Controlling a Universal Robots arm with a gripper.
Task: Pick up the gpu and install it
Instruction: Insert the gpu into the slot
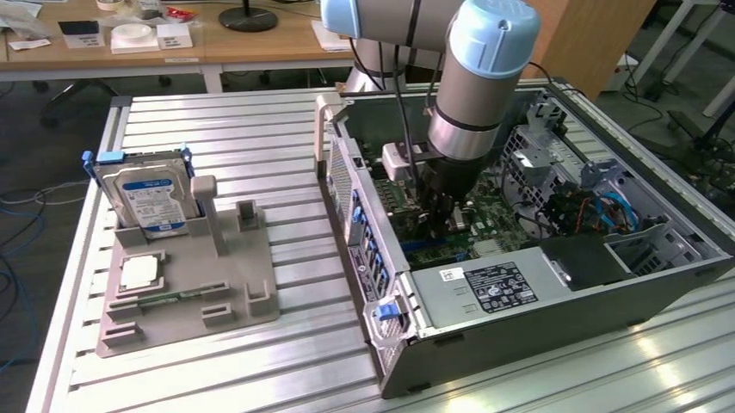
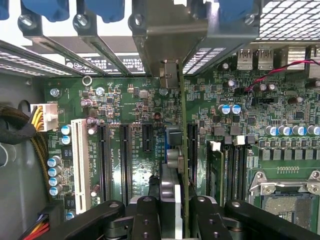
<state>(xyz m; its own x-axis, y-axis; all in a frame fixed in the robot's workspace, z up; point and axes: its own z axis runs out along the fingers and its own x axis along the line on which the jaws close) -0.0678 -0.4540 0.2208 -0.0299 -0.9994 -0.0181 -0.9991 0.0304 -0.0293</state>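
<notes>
Gripper (image 2: 172, 210) fingers clamped on the gpu (image 2: 183, 150). Card seen edge-on: thin green board edge, silvery metal bracket at its far end, dark body between the fingers. It stands upright over the motherboard (image 2: 125, 100) slots inside the open computer case (image 1: 597, 292). Beyond, hard drive (image 1: 147, 200) on the grey stand (image 1: 230, 284).

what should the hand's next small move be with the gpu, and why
Probably a short, straight push toward the motherboard. The hand grips the gpu edge-on inside the computer case, with its metal bracket at the rear slot openings and its board standing along an expansion slot. Whether it is fully seated cannot be told, so press gently.
</notes>
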